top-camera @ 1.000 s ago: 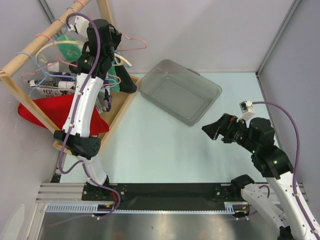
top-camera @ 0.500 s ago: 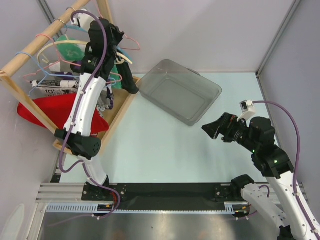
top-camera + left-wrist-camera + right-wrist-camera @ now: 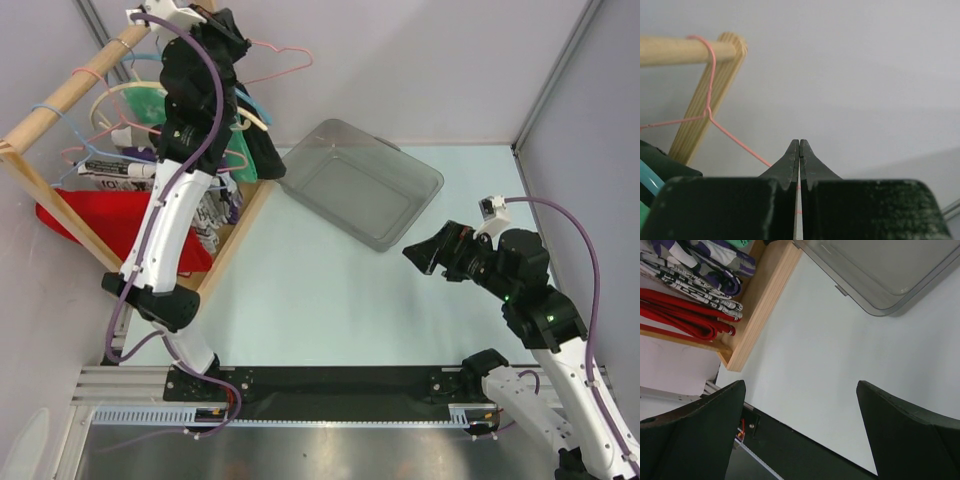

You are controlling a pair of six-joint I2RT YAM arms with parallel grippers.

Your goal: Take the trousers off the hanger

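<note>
Raising hanger [image 3: 740,141], left claw [image 3: 799,142] clamped.

Wooden rack [image 3: 50,105] crowded; pink hanger [image 3: 740,141] juts out right; grey bin [image 3: 350,190] beside; tabletop [image 3: 320,300] free nearer.

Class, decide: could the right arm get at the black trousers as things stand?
Probably not easily. The right gripper hangs open far across from the trousers, with the grey bin between them and the left arm crowding the rack.
</note>
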